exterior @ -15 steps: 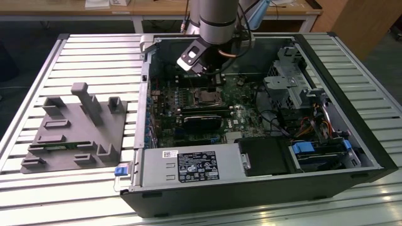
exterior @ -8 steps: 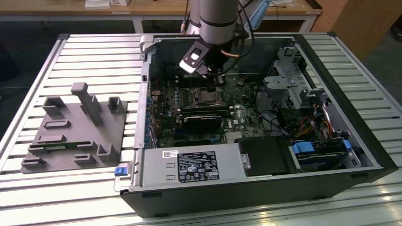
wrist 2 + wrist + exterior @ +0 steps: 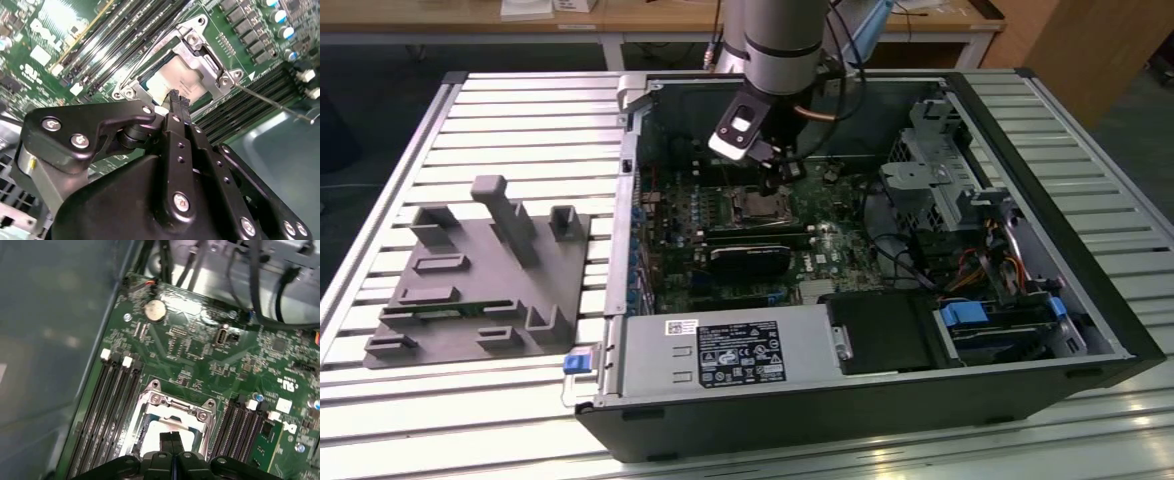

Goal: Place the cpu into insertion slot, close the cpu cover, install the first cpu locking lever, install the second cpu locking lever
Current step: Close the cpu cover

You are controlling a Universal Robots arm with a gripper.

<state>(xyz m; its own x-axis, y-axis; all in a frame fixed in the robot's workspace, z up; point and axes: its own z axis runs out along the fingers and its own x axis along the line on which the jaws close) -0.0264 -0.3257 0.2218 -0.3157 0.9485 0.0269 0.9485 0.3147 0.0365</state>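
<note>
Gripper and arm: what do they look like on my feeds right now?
The arm is a silver-grey tube with a dark band, a white-faced block near its wrist and black cables beside it. The gripper is matte black: linkage plates with silver screws, narrowing to two slim fingers with ribbed tips.

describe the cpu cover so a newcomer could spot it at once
Inside the open computer case, find the green circuit board. On it, between two banks of long black memory slots, lies the cpu cover, just below the gripper: the only square silver frame with a cut-out centre.
</note>
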